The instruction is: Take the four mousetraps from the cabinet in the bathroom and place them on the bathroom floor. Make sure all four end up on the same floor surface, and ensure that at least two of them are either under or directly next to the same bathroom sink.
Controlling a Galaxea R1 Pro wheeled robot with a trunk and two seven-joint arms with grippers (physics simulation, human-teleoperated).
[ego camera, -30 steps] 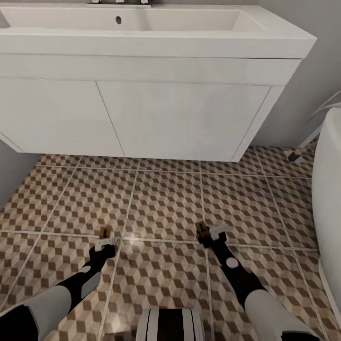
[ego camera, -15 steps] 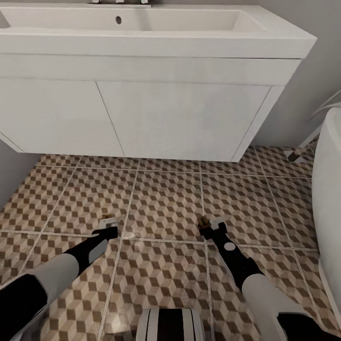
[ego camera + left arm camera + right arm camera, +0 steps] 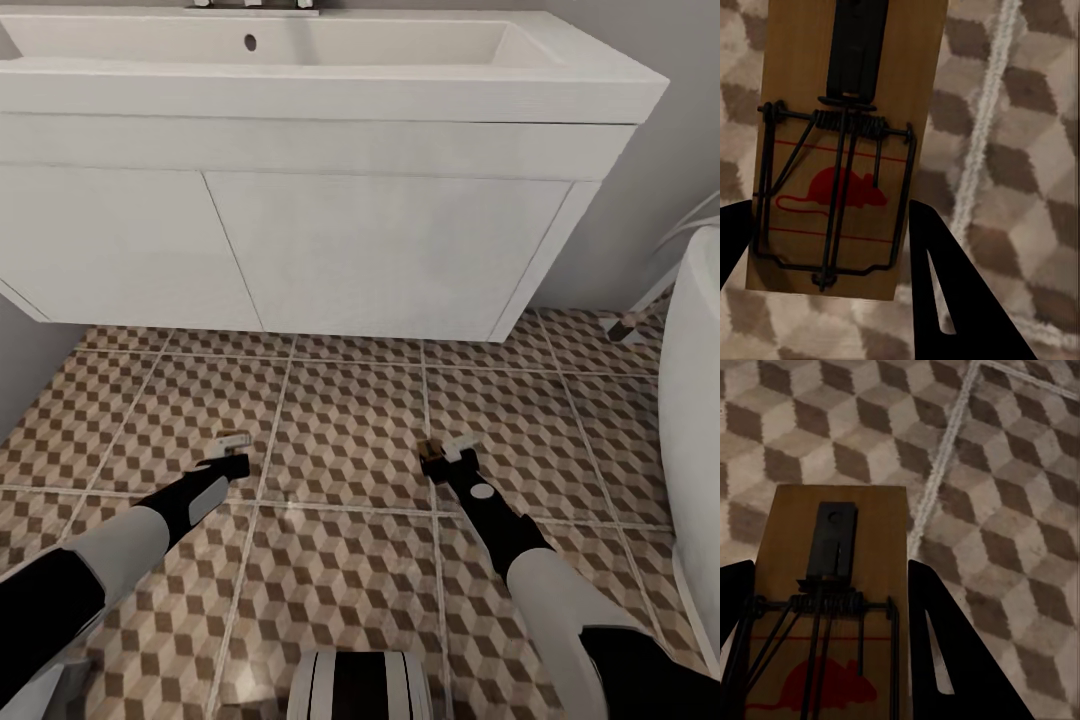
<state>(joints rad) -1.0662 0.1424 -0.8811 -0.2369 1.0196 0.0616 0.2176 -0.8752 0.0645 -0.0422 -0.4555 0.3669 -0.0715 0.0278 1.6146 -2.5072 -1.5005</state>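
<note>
Each hand holds a mousetrap just above the bathroom floor [image 3: 345, 430] in front of the bathroom sink [image 3: 300, 90]. My left gripper [image 3: 232, 455] is shut on one mousetrap [image 3: 844, 142], a brown board with black wire and a red mouse print, clamped between black fingers [image 3: 945, 292]. In the head view that trap [image 3: 232, 438] appears edge-on. My right gripper [image 3: 448, 457] is shut on the other mousetrap [image 3: 832, 585], which the head view shows as a brown sliver [image 3: 428, 449]. The cabinet is in view.
The white sink unit hangs off the grey wall with a gap beneath it. A white bathtub [image 3: 697, 400] stands at the right, with a plant stand's leg [image 3: 625, 326] behind it. My own base [image 3: 360, 685] sits at the bottom centre.
Both arms have reached forward toward the sink and dropped lower, carrying their traps along. The traps now lie flatter to the floor. The camera has not moved.
</note>
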